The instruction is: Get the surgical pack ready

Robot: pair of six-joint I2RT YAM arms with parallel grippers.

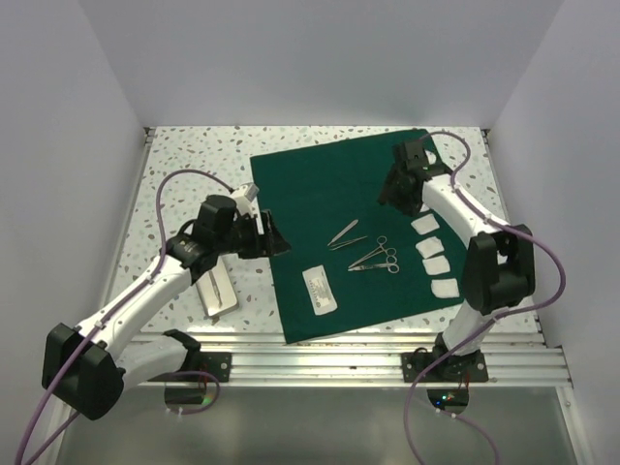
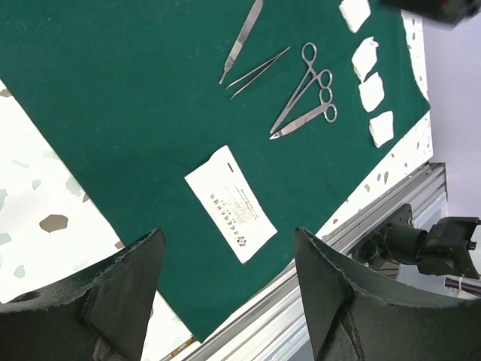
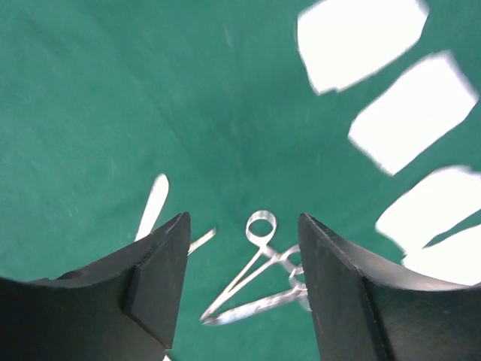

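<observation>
The surgical pack is a dark green cloth spread flat as a broad sheet in the middle of the table. On it lie a scalpel handle and tweezers, two ring-handled forceps, a white packet and a column of white gauze squares. My left gripper is open and empty, high above the cloth's left edge. In the left wrist view it looks over the packet. My right gripper is open and empty, above the cloth's far right part. It looks down on the forceps.
A flat metal tray lies on the speckled table left of the cloth. An aluminium rail runs along the near edge. White walls enclose the table on three sides. Bare speckled tabletop shows at the far left.
</observation>
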